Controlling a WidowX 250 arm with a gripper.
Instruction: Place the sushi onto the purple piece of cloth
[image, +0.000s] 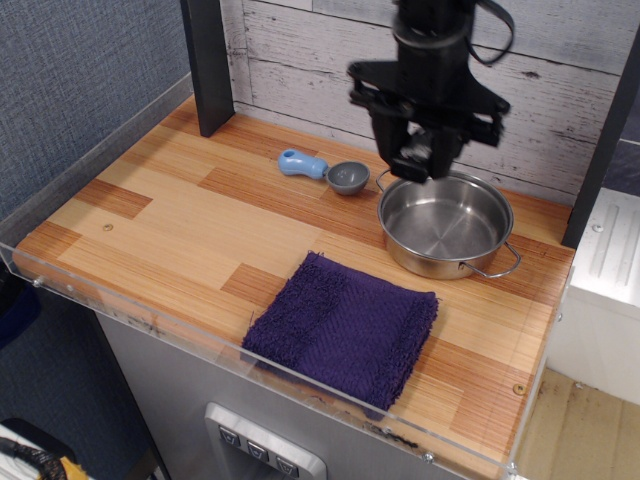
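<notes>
My gripper (418, 168) hangs in the air above the left rim of the steel pan (397, 249). Its jaws are shut on a small dark block with a pale patch, the sushi (421, 158), which is partly hidden by the fingers. The pan's inside shows nothing in it. The purple piece of cloth (345, 325) lies flat on the wooden table near the front edge, below and to the left of the gripper, with nothing on it.
A blue-handled grey scoop (322, 170) lies left of the pan. A black post (208, 65) stands at the back left. A clear acrylic rim (150, 325) runs along the table's front and right edges. A white plank wall is behind.
</notes>
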